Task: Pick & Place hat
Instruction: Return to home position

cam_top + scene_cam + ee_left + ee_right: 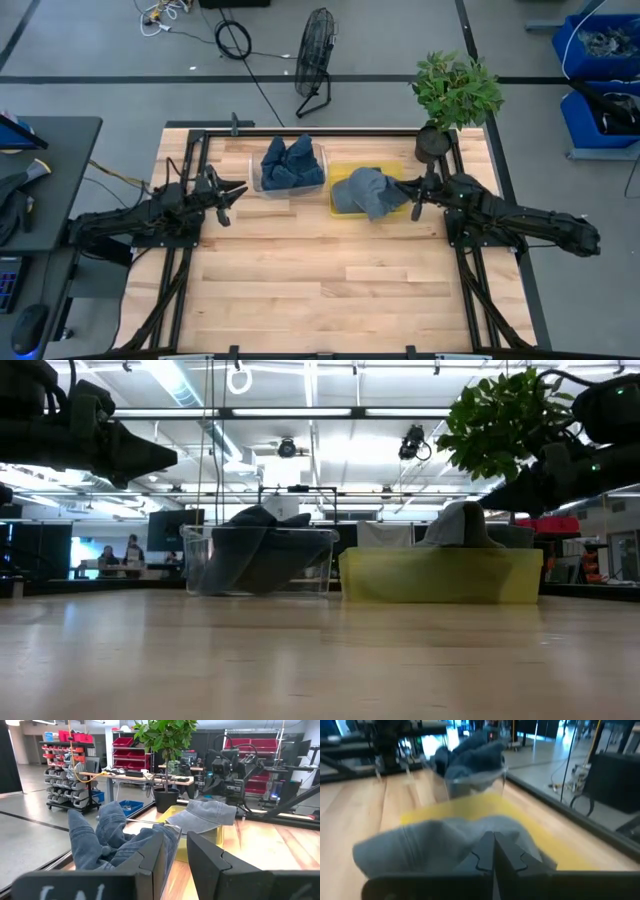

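As the gray cap (365,192) lies just ahead of your right gripper (494,837) — fingers pressed together — back straight away from the yellow bin (440,575)

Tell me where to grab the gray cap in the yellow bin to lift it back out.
Pinch the gray cap on its domed crown, probably coming straight down from above. The crown humps above the rim of the yellow bin, whose walls block a sideways approach lower down. The right end effector is nearest.
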Tool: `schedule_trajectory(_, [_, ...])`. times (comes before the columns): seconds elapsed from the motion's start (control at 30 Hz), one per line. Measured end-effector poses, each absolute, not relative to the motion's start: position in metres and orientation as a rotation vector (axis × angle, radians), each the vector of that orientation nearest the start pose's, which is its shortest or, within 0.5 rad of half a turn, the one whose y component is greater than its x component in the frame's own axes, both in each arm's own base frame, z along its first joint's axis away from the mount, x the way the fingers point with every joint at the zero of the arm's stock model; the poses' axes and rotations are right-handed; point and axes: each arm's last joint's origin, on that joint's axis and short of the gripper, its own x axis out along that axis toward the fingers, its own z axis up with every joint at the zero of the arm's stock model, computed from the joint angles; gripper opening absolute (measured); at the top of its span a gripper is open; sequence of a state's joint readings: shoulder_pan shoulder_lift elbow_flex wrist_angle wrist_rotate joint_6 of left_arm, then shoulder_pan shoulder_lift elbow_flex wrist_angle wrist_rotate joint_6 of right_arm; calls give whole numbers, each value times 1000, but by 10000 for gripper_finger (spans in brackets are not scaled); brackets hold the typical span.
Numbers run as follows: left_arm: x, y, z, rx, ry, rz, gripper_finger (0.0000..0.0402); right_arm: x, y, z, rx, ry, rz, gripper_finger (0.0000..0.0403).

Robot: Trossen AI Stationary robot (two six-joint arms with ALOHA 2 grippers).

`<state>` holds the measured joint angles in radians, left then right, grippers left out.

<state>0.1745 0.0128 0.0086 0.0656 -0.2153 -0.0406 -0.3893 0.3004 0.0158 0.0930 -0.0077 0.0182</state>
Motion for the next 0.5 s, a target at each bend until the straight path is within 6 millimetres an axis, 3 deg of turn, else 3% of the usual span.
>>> schedule_trajectory(0.2, [95,23,172,-41,-69,389,87,104,-43,144,74,273,-382,13])
schedule_trajectory(0.5, [95,23,172,-41,-69,389,87,107,-44,155,46,157,-382,13])
